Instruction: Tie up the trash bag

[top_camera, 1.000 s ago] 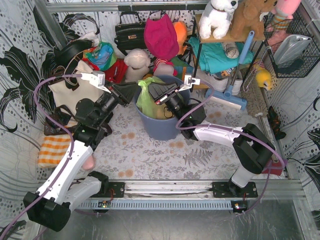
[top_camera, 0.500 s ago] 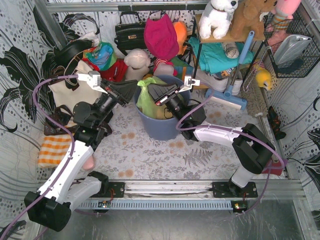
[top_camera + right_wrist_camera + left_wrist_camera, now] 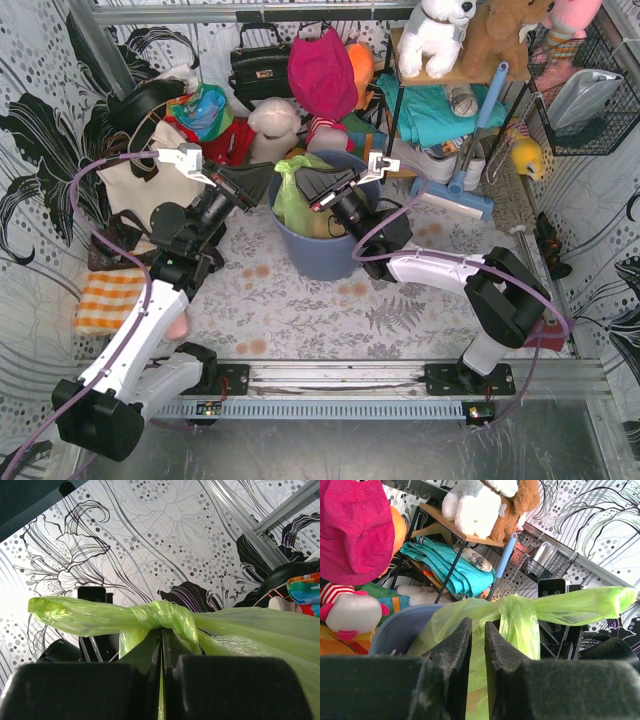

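"Pinching anything, right side?"

"Yes. My right gripper [image 3: 161, 634] is closed tight on the trash bag [image 3: 100, 615], just under its knot [image 3: 165, 614]."

"And the left?"

"My left gripper [image 3: 478, 630] stands a narrow slit apart, close by the twisted neck. The bag sits in the blue-grey bin [image 3: 322, 258]."

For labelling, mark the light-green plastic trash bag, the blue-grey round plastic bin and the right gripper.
Light-green plastic trash bag [image 3: 517, 607]: left wrist view, on its knot.
Blue-grey round plastic bin [image 3: 320, 257]: top view, on its outer wall.
Right gripper [image 3: 161, 632]: right wrist view, between its shut fingertips.
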You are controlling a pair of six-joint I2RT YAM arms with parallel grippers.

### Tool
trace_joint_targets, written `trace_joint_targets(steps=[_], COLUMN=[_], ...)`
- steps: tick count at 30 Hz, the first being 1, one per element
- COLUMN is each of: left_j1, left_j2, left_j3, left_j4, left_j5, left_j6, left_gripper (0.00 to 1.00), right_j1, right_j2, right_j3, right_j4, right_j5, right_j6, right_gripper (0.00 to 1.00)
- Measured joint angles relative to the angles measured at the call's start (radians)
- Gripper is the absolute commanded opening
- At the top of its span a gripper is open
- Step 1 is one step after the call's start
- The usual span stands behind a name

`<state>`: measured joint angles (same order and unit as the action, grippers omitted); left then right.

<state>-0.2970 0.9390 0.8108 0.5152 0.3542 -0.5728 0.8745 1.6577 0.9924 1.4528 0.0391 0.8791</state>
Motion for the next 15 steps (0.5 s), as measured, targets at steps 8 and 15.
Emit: trace_joint_targets(steps=[8, 15], left_j1=[0.003, 0.003], left_j2=[0.03, 0.069], left_j3=[-0.005, -0.005], left_j4=[0.016, 0.046], left_j5=[0.021, 0.037], left_j6=[-0.021, -0.045], left_gripper=[0.24, 0.24], right_j1=[0.0, 0.0], right_j2=[0.0, 0.0], right_j3=[0.0, 0.001], right_j4=[0.0, 0.0], right_j5=[-0.01, -0.013], right_j6=[0.0, 0.001], right_gripper=[0.0, 0.0])
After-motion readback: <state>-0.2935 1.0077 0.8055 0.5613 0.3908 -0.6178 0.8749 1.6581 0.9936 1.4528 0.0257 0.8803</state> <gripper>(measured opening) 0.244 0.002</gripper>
